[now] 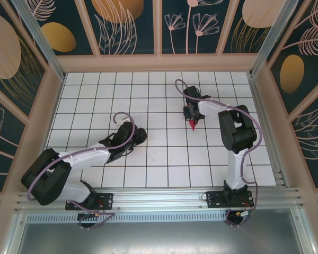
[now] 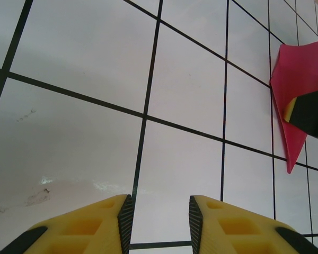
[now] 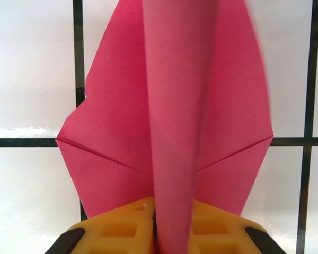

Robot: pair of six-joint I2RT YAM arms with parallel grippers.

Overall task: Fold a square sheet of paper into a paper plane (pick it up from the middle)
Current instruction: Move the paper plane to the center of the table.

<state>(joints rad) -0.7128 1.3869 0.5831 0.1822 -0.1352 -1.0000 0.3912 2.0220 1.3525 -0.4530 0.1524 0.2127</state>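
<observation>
Beneath the left hand [image 1: 132, 135] lies the surface [image 1: 148, 100], glossy white square tiles split by thin dark lines. That hand is released: its two yellow fingers [image 2: 103, 225], moulded with hollow pockets and lined with ribbed black pads on the inner faces, stand apart over a tile seam, gripping no paper.

Off to the right of that hand, and further ahead, sits the single paper plane [image 1: 193, 126], one piece of thin, matte magenta-pink paper. From the left wrist it reads as a flat sheet with crisp straight edges tapering to a sharp point [image 2: 290, 168], with a black-and-yellow finger of the other hand laid across it.

The right hand [image 1: 193, 114] is clenched on the plane. Its two yellow fingers [image 3: 122, 230] pinch the raised centre fold between them. Ahead of those fingers the fold runs as one smooth rounded ridge, and two wings spread to either side, each crossed by one slanting crease that ends at an outer corner. The wings lie low over the tiles.

Two white arms with black joints and lilac cables carry the hands.
</observation>
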